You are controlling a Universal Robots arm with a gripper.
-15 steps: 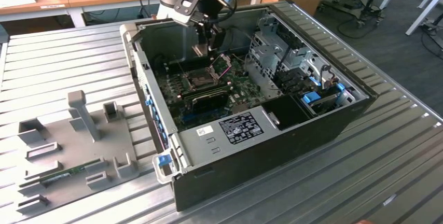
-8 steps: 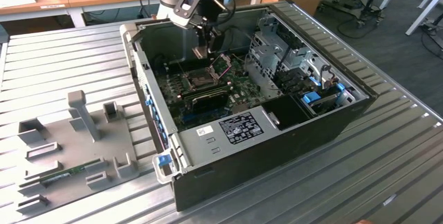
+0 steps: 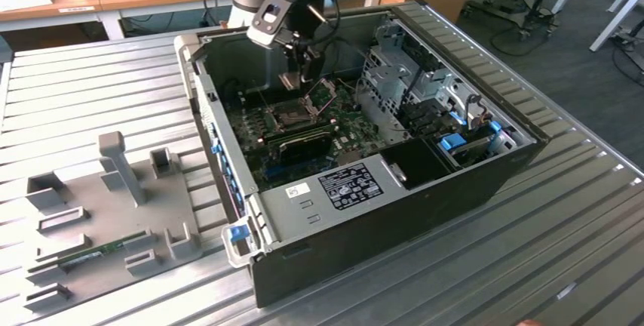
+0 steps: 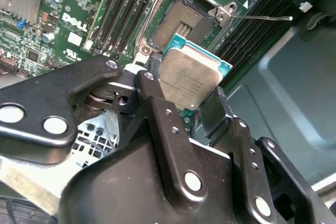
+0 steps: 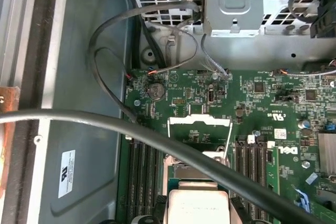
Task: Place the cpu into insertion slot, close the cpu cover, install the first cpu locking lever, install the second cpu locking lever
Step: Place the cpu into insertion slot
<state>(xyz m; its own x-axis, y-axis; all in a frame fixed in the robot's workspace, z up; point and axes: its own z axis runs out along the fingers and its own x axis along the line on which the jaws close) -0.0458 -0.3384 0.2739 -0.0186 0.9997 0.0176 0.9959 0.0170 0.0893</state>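
My gripper (image 3: 298, 69) hangs inside the open computer case, shut on the cpu (image 3: 289, 81). In the second wrist view the black fingers (image 4: 152, 90) clamp the silver-tan, teal-edged cpu (image 4: 191, 77) by its sides. It hovers a little above the insertion slot (image 4: 181, 22), a dark bare square in a silver frame on the green board. In the exterior view the insertion slot (image 3: 285, 117) lies almost straight below the cpu. The cpu cover (image 5: 199, 121) stands raised at the slot's far side. A thin locking lever (image 4: 262, 18) sticks out unlatched.
Black memory slots (image 4: 126, 9) flank the socket. A grey drive cage (image 3: 403, 77) and cables fill the case on the exterior view's right. A black cable (image 5: 131, 124) crosses the first wrist view. A grey fixture plate (image 3: 101, 213) lies on the slatted table beside the case.
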